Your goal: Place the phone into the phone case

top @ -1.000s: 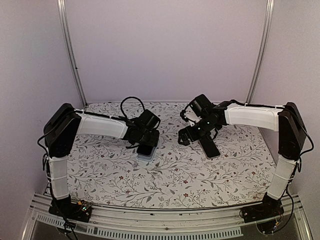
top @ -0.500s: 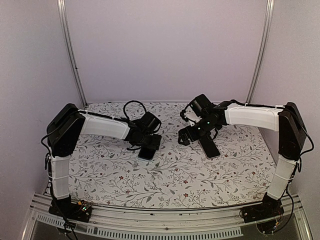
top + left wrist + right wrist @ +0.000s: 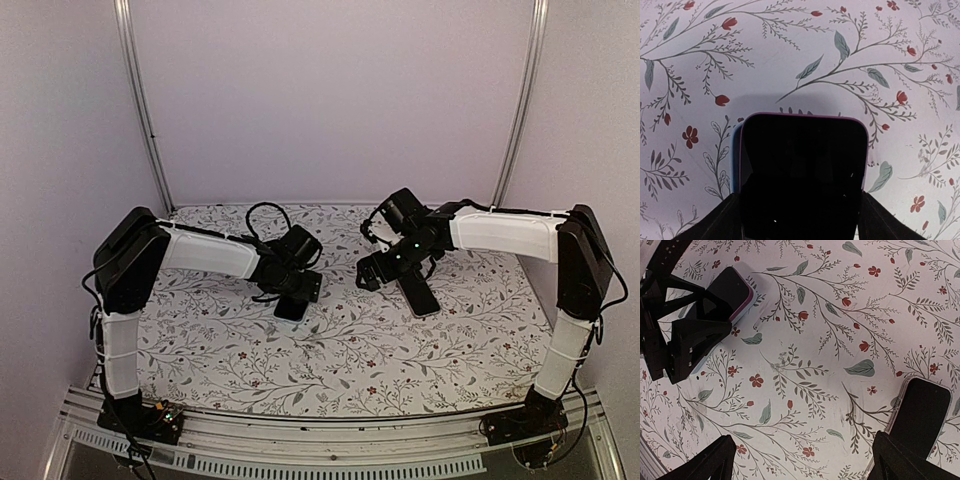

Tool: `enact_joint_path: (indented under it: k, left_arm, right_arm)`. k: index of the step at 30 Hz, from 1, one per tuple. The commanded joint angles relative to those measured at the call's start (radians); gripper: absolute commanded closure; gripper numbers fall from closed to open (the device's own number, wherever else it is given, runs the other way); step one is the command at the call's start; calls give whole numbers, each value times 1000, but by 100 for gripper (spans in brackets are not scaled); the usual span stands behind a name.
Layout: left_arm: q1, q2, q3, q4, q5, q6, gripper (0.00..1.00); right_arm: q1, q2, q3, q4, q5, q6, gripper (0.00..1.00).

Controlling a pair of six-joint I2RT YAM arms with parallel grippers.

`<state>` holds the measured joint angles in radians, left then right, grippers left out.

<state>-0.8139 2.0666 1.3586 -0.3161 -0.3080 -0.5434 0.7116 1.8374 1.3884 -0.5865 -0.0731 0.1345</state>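
Phone (image 3: 802,175) is between the left gripper's fingers but not pinched, fingers opening beside the purple rim, black screen facing the wrist cam. From the right wrist view it sits tilted, and the far end looks to be just off the flowered tablecloth (image 3: 350,350), going by the shadow under it. Can't swear to that though.

A second phone, dark with a clear-looking rim, lies flat on the cloth over on the right side, well apart from the first phone and just beside the right gripper (image 3: 801,455). That one's spread wide with nothing in it, hovering over the cloth between the two things.

So I'd call this the fitting step: phone already on the pale case, not yet in it. The next bit needs the left arm to stay there, line the phone's long axis up with the case under it, then drop one edge in first. The right gripper will probably have to pin the case so it doesn't skate.

Pose-wise, both arms reach forward with elbows out and wrists bent down toward the middle of the table.
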Motion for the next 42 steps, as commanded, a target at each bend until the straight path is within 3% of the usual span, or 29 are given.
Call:
enact_joint_path:
  k: [1, 3, 11, 17, 26, 34, 36, 42]
  left_arm:
    - [-11, -29, 11, -17, -31, 1, 8]
    - [-15, -42, 13, -18, -42, 6, 1]
    - [-19, -71, 22, -85, -105, 52, 1]
    - [-19, -45, -30, -57, 22, 43, 1]
    - [-25, -24, -77, -53, 14, 24, 1]
    - [-36, 34, -81, -2, 107, 61, 1]
    - [-35, 34, -86, 3, 99, 71, 8]
    - [-36, -13, -126, 59, 128, 88, 48]
  right_arm:
    - [1, -40, -2, 0, 4, -7, 1]
    - [0, -40, -2, 1, 3, -8, 1]
    - [1, -41, -6, 0, 0, -9, 1]
    - [2, -41, -10, 2, -3, -6, 1]
    - [0, -56, -29, 6, -1, -1, 1]
    - [1, -61, -29, 8, 0, -1, 1]
    - [0, -66, -28, 9, 1, -1, 1]
    - [1, -73, -29, 21, -16, 3, 1]
